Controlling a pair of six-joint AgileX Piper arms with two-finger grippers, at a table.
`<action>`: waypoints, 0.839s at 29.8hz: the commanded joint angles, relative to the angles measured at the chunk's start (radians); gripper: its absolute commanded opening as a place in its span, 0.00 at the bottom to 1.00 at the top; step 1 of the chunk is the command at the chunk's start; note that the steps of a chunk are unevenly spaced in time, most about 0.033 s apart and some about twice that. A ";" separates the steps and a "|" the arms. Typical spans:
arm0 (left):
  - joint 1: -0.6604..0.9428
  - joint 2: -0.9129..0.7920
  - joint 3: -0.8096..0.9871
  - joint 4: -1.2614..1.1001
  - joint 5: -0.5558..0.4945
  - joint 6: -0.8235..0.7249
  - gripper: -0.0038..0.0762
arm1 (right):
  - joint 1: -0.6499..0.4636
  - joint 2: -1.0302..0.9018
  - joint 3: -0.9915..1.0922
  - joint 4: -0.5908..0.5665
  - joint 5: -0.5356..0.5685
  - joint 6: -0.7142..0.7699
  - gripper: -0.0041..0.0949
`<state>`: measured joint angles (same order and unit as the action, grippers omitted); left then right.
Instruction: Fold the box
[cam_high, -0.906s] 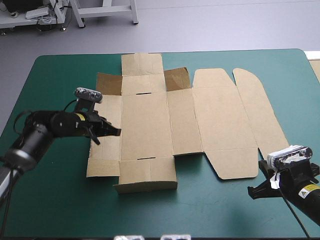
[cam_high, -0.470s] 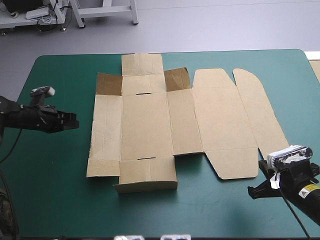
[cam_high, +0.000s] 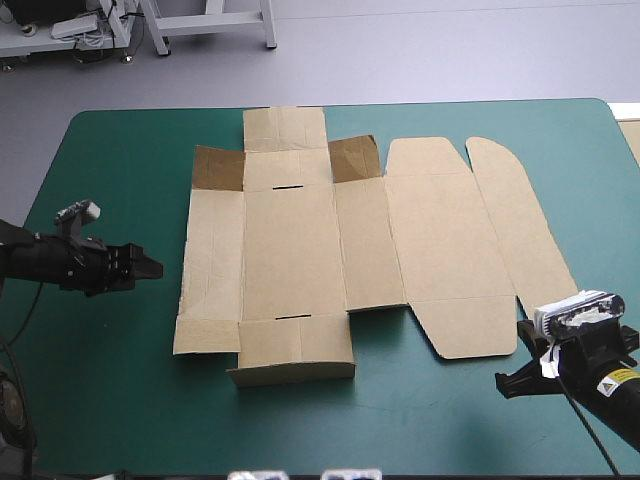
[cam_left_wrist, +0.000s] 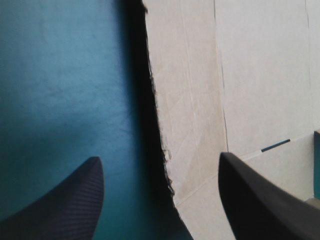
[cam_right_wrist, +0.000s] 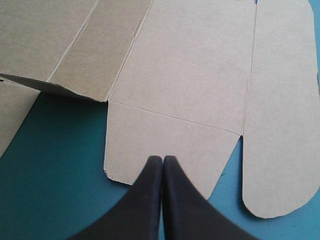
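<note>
Box (cam_high: 300, 250) mostly flat mid-frame, left gripper (cam_high: 150, 268) spread centre-left near its edge, right gripper (cam_high: 505, 384) pressed together lower right; a low approach would probably shove the sheet, not lift a wall.

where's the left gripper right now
In the high view the left gripper is at the table's left side, over the teal-green cover. It is open and just left of the box, whose left edge lies ahead between its fingers.
</note>
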<state>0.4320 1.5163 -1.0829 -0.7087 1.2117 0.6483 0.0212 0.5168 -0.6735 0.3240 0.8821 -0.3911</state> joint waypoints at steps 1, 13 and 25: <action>0.000 -0.025 0.063 -0.156 0.048 0.093 0.70 | 0.005 0.006 -0.027 0.020 -0.062 -0.008 0.03; -0.025 0.121 0.104 -0.234 0.032 0.181 0.70 | 0.005 0.006 -0.027 0.020 -0.026 -0.008 0.03; -0.218 0.233 0.102 -0.312 -0.015 0.192 0.67 | 0.005 0.006 -0.027 0.020 -0.019 -0.008 0.03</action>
<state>0.2514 1.7713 -0.9704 -0.9776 1.2029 0.8342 0.0212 0.5168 -0.6735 0.3240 0.9145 -0.3911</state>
